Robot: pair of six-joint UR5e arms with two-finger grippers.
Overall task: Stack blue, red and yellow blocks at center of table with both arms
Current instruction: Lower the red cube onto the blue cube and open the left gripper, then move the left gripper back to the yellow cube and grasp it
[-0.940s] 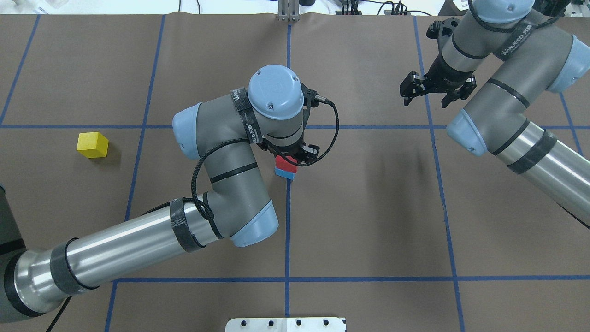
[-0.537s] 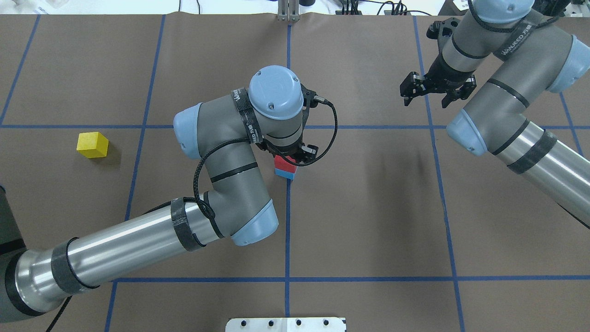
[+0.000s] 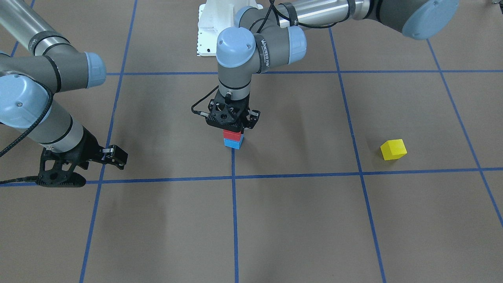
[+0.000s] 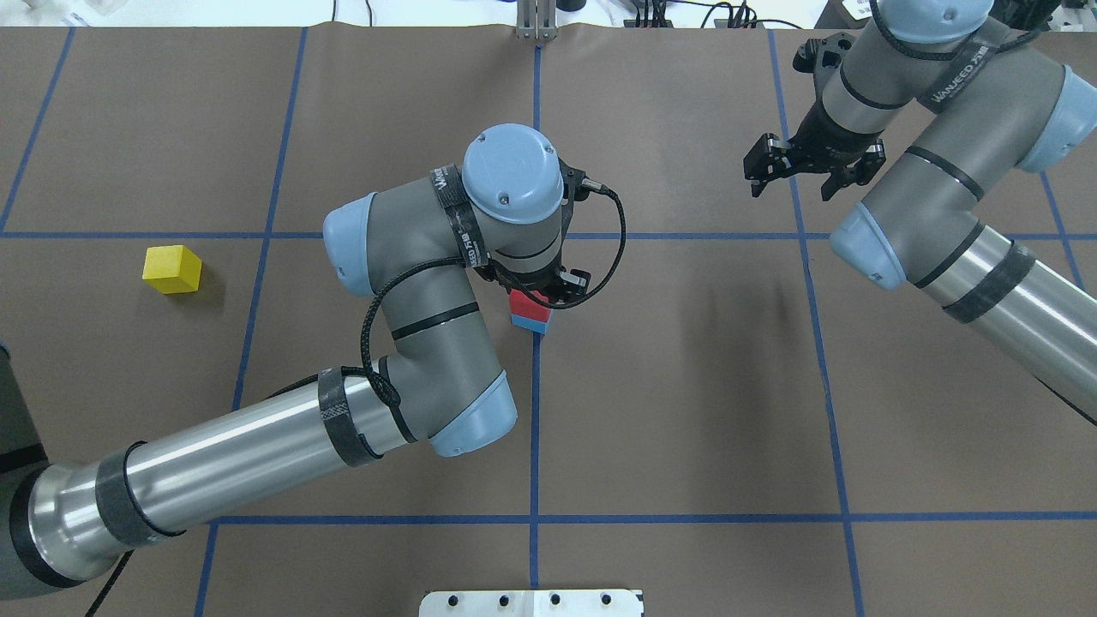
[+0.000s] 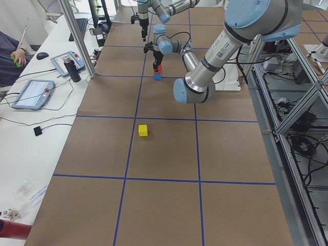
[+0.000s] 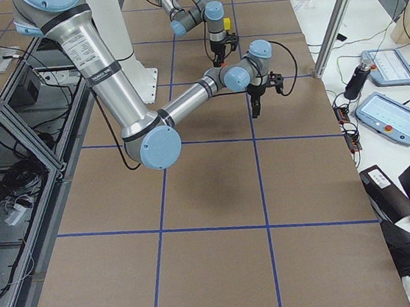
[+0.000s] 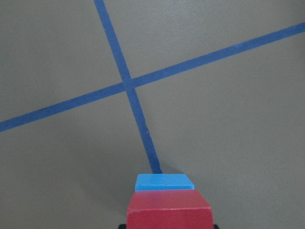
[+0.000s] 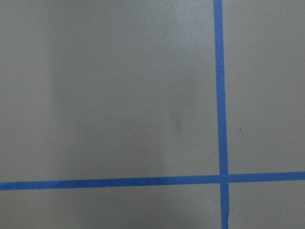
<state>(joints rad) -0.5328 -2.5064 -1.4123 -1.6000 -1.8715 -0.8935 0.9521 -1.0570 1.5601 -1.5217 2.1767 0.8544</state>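
Observation:
A red block point(image 4: 524, 302) sits on top of a blue block point(image 4: 531, 323) near the centre crossing of the blue tape lines. My left gripper point(image 4: 533, 298) is shut on the red block from above. The stack also shows in the front view, red block point(image 3: 232, 135) over blue block point(image 3: 233, 143), and in the left wrist view point(image 7: 168, 214). The yellow block point(image 4: 171, 268) lies alone on the table far to the left. My right gripper point(image 4: 790, 184) hangs open and empty above the table at the far right.
The brown table cover point(image 4: 686, 386) is marked with blue tape grid lines. A white mounting plate point(image 4: 531, 602) sits at the near edge. Operator tablets point(image 5: 32, 93) and gear lie on the side bench beyond the table.

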